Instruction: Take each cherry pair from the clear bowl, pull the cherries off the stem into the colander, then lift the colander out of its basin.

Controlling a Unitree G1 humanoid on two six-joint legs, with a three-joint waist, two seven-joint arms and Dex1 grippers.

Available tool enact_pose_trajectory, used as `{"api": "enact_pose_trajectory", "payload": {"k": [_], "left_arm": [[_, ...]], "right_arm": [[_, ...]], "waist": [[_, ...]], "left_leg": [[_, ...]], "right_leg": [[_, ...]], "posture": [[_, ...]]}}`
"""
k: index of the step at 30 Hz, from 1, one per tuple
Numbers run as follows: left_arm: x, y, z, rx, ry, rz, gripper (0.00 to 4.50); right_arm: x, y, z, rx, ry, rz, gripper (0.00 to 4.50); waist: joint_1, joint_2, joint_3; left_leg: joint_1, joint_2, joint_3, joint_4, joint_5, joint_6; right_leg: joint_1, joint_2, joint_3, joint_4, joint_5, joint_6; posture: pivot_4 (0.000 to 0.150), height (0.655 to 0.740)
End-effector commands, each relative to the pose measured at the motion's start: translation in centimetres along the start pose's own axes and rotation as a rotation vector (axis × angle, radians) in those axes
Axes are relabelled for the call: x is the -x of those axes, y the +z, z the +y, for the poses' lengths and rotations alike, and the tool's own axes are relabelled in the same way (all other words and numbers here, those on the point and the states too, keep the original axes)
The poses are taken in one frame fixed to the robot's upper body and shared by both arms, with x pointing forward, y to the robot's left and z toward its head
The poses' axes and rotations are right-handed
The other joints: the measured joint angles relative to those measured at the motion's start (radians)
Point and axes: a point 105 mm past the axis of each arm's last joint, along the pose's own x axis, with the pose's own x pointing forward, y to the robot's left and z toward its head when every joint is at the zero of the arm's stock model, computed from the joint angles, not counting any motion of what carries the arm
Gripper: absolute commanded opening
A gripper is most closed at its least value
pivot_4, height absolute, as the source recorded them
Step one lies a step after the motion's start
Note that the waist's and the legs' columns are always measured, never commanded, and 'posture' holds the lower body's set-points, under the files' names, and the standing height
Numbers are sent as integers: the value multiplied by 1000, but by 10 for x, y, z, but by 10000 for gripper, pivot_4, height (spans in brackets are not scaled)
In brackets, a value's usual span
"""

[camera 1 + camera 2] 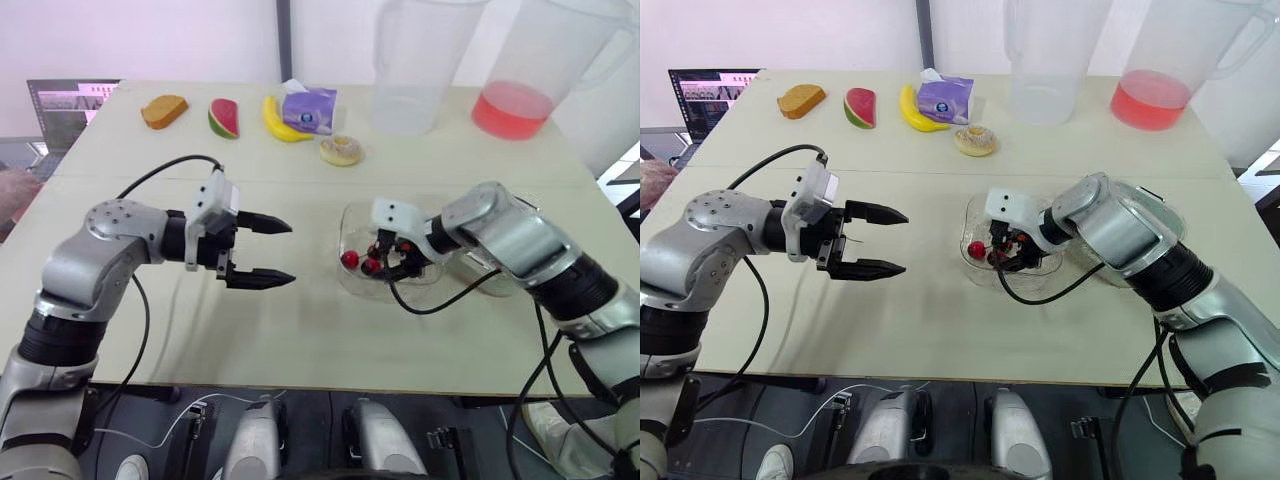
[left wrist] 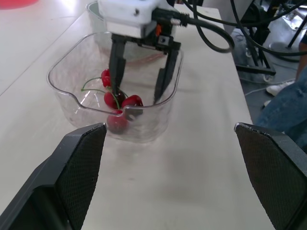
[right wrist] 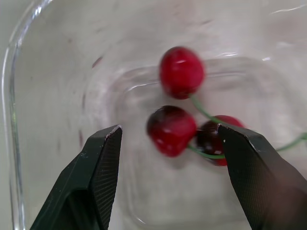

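Note:
The clear bowl (image 1: pixel 352 222) stands right of the table's middle and holds several red cherries (image 3: pixel 171 130) joined by green stems. My right gripper (image 1: pixel 393 262) reaches down into the bowl, open, its fingers (image 2: pixel 115 67) on either side of the cherries (image 2: pixel 120 99) without closing on them. My left gripper (image 1: pixel 272 252) hovers open and empty just left of the bowl, pointing at it. A translucent container (image 1: pixel 1163 214), which may be the colander's basin, lies right of the bowl, mostly hidden by my right forearm.
Along the far edge sit a bread slice (image 1: pixel 163 110), watermelon slice (image 1: pixel 224 118), banana (image 1: pixel 280 122), purple tissue pack (image 1: pixel 309 108), donut (image 1: pixel 341 150), an empty pitcher (image 1: pixel 408 70) and one with red liquid (image 1: pixel 520 95). A laptop (image 1: pixel 68 108) is at far left.

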Motion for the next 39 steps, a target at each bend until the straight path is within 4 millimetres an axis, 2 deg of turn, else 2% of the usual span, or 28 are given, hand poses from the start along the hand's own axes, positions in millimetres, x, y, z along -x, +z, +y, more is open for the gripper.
{"api": "enact_pose_trajectory", "payload": {"k": [1, 9, 12, 15, 16, 17, 23, 27, 33, 39], "left_arm": [[0, 9, 2, -48, 6, -8, 45000], [-1, 9, 4, -50, 11, -9, 45000], [-1, 10, 4, -50, 11, -11, 45000], [-1, 10, 5, -49, 11, -12, 45000], [-1, 10, 6, -48, 11, -13, 45000], [-1, 10, 6, -46, 11, -14, 45000], [-1, 10, 7, -41, 9, -15, 45000], [-2, 10, 7, -42, 9, -18, 45000], [-2, 17, 13, -30, 28, -60, 45000], [-4, 32, 20, 12, 41, -137, 45000]], "right_arm": [[2, 5, 1, 33, -16, -6, 33085], [-4, 2, -1, 24, -31, -3, 33085], [-4, 4, -1, 31, -36, -6, 25054], [-4, 6, -1, 37, -39, -17, 11162], [-4, 8, -1, 41, -41, -23, 8253], [-3, 9, -1, 45, -41, -26, 7240], [5, 15, -3, 63, -62, -48, 6611], [25, 28, -5, 128, -93, -96, 6611], [61, 36, 4, 483, -166, -78, 6611], [74, 56, 17, 976, -321, -129, 6611]], "waist": [[0, 0, 0], [0, 0, 0], [0, 0, 0], [0, 0, 0], [0, 0, 0], [0, 0, 0], [0, 0, 0], [1, 0, 0], [2, 0, 0], [-3, 0, 0]], "left_leg": [[0, 0, 0, 0, 0, 0], [0, 0, 0, 0, 0, 0], [0, 0, 0, 0, 0, 0], [0, 0, 0, 0, 0, 0], [0, 0, 0, 0, 0, 0], [0, 0, 0, 0, 0, 0], [0, 0, 0, 0, 0, 0], [0, 0, 0, 0, 0, 0], [0, -1, 0, 0, 0, 0], [0, 0, 0, 1, 0, 0]], "right_leg": [[0, 0, 0, 0, 0, 0], [0, 0, 0, 0, 0, 0], [0, 0, 0, 0, 0, 0], [0, 0, 0, 0, 0, 0], [0, 0, 0, 0, 0, 0], [0, 0, 0, 0, 0, 0], [0, 0, 0, 1, 0, 0], [0, 0, 0, 1, 0, 0], [0, 0, -1, 1, 0, 0], [0, 1, 0, 1, 0, 0]], "posture": [[1500, 7400], [1500, 7400], [1500, 7400], [1500, 7400], [1500, 7400], [1500, 7400], [1500, 7400], [1500, 7400], [1500, 7400], [1500, 7400]]}}
